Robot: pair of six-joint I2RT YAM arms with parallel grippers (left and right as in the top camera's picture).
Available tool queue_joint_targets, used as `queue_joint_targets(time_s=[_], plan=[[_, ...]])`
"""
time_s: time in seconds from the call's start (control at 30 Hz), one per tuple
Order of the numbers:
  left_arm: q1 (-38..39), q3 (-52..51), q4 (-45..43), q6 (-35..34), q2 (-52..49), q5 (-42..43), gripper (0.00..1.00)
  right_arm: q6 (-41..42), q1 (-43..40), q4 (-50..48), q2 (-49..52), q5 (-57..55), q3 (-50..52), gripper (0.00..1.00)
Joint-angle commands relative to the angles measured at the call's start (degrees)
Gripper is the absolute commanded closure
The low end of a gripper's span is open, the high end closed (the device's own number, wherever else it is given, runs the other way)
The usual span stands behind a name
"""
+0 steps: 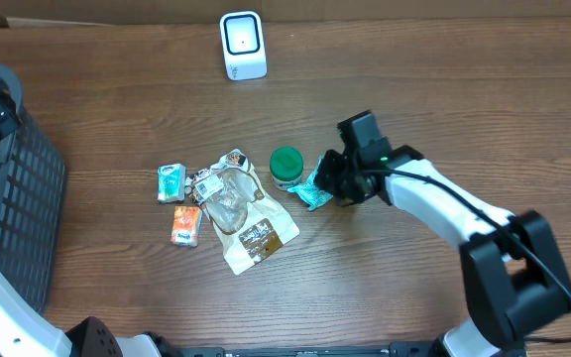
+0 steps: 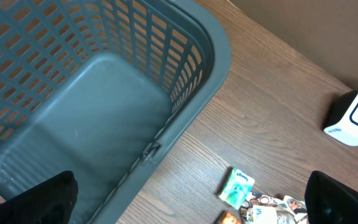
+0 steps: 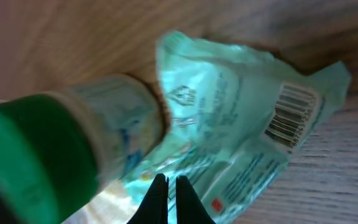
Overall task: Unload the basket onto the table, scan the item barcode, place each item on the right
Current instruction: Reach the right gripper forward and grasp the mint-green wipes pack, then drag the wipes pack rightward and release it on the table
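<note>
Teal packet (image 1: 312, 190): lies crumpled on the table, right of centre, touching the green-capped jar (image 1: 285, 167) on its left (in the right wrist view the jar presses into the film).
Table (image 1: 444, 89): brown wood grain, carrying everything below.
Basket (image 1: 18, 198): grey plastic lattice at the left edge; the part the left wrist camera sees holds nothing.
Right gripper (image 3: 168, 186): down at the packet's right end, fingertips pressed together on the packet's near edge, film pinched between them.
Left gripper (image 2: 191, 202): hangs above the basket, fingers spread as wide as they go, holding nothing.
Scanner (image 1: 243, 45): white, rounded, upright at the far edge, well apart from the packet.
Clear bag (image 1: 234, 203): crumpled, left of the jar, with a brown label at its near end.
Teal box (image 1: 171, 182): small, just left of the clear bag.
Orange packet (image 1: 185, 225): small, just nearer than the teal box.
Barcode (image 3: 291, 115): printed on the teal packet's right corner, facing the right wrist camera.
</note>
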State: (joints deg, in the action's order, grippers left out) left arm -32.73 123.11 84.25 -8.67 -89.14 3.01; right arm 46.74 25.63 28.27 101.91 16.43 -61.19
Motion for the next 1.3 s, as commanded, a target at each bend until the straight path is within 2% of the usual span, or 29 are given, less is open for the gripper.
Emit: queue_joint_targets(time_s=[0.0, 0.23, 0.57, 0.7, 0.87, 0.93, 1.03, 1.2, 1.27], plan=[[-0.15, 0.74, -0.09, -0.57, 0.39, -0.02, 0.0, 2.56, 0.83, -0.33, 1.86, -1.36, -1.07, 0.96], [-0.15, 0.74, -0.09, -0.57, 0.39, -0.02, 0.0, -3.19, 0.37, 1.03, 1.9, -1.38, -1.03, 0.95], [-0.15, 0.74, -0.09, -0.57, 0.39, -0.02, 0.0, -33.38, -6.05, 10.43, 1.88, 0.52, -4.35, 0.88], [-0.15, 0.74, -0.09, -0.57, 0.39, -0.02, 0.01, -38.23, -9.4, 16.72, 1.88, 1.81, -10.14, 0.82], [-0.15, 0.74, -0.09, -0.57, 0.39, -0.02, 0.0, -37.55, -10.19, 20.28, 1.88, 11.78, -16.79, 0.81], [-0.15, 0.74, -0.09, -0.57, 0.39, -0.02, 0.0, -31.15, -8.94, 19.96, 1.88, 12.98, -17.0, 0.8], [-0.15, 0.74, -0.09, -0.57, 0.39, -0.02, 0.0, -19.26, -5.75, 20.09, 1.9, 7.04, -15.19, 0.8], [-0.15, 0.74, -0.09, -0.57, 0.39, -0.02, 0.0, -7.1, -1.07, 17.86, 1.95, 1.4, -10.8, 0.81], [-0.15, 0.74, -0.09, -0.57, 0.39, -0.02, 0.0, -5.44, -0.48, 16.74, 1.95, 1.4, -9.42, 0.81]])
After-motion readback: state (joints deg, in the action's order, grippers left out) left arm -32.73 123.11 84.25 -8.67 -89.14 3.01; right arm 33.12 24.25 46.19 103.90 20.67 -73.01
